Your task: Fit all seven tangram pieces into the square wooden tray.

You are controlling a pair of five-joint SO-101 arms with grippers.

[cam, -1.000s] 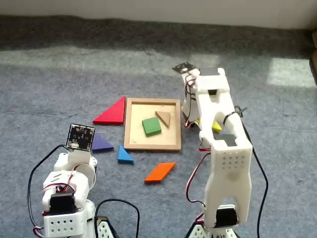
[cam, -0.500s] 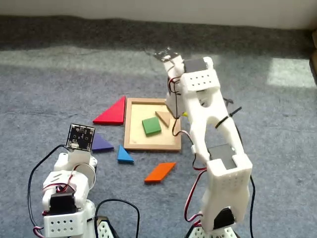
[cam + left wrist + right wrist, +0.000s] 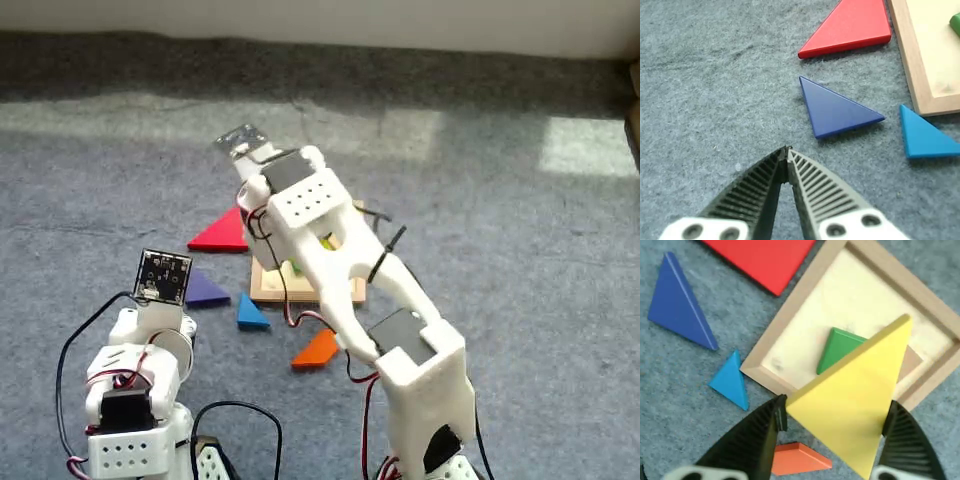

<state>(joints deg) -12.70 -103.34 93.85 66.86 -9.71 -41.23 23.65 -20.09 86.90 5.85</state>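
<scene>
Yellow triangle (image 3: 855, 405) sits clamped in right pincer (image 3: 835, 408) over wooden tray (image 3: 791, 316).

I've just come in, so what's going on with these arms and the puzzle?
The right tool holds the yellow triangle over the tray, which has a green square and a tan triangle in it. The red triangle, dark blue triangle, light blue triangle and orange piece lie outside on the carpet. The left tool is shut and empty, near the dark blue triangle.
</scene>
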